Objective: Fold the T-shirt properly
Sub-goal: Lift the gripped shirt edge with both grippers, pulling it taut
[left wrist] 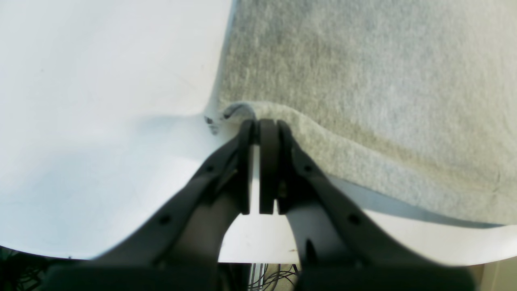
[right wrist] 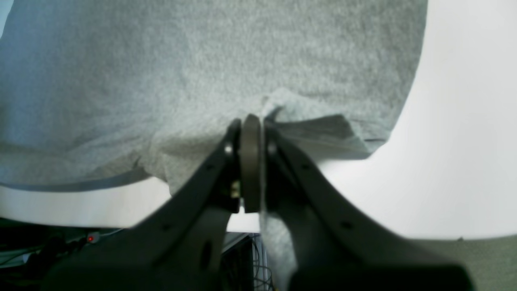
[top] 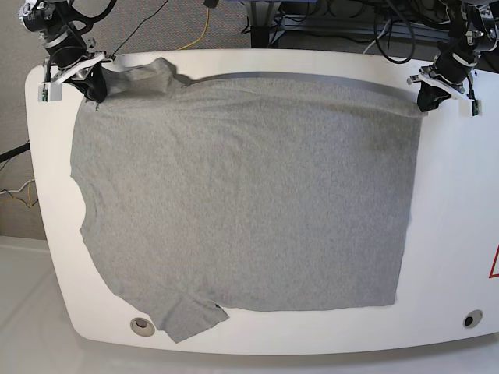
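The heather-grey T-shirt (top: pixel 242 202) lies spread across most of the white table (top: pixel 452 234), with one sleeve pointing to the near left. Its far edge is stretched between both grippers and casts a dark shadow band on the table. My left gripper (top: pixel 426 101) is at the far right corner; in the left wrist view it (left wrist: pixel 262 123) is shut on the corner of the T-shirt (left wrist: pixel 363 81). My right gripper (top: pixel 95 92) is at the far left corner; in the right wrist view it (right wrist: pixel 251 119) is shut on bunched cloth of the T-shirt (right wrist: pixel 202 60), with a flap hanging below the fingers.
Two round holes (top: pixel 141 325) (top: pixel 472 319) sit near the table's front corners. A red mark (top: pixel 493 263) shows at the right edge. Cables and a frame (top: pixel 327 23) lie behind the table's far edge. Bare table strips (left wrist: pixel 101 101) run along both sides.
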{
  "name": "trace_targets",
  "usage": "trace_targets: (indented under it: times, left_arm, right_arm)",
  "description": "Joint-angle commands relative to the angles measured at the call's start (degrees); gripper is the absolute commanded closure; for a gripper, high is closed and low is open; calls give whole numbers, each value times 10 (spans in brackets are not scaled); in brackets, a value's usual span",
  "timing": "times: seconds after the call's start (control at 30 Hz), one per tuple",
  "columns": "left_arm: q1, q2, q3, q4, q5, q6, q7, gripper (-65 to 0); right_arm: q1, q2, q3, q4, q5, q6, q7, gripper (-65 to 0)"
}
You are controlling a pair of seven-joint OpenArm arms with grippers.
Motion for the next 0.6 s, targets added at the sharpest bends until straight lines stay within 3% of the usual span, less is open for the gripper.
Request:
trace_targets:
  times: [0.0,0.57]
  left_arm:
    - [-7,-7,-3,18,-13,-2,-5,0]
    - [-89,-7,0,1,-17,1,6,0]
  right_arm:
    - [5,7,9,14,13,8,18,0]
    - [94,14,2,-10,3,8,10,0]
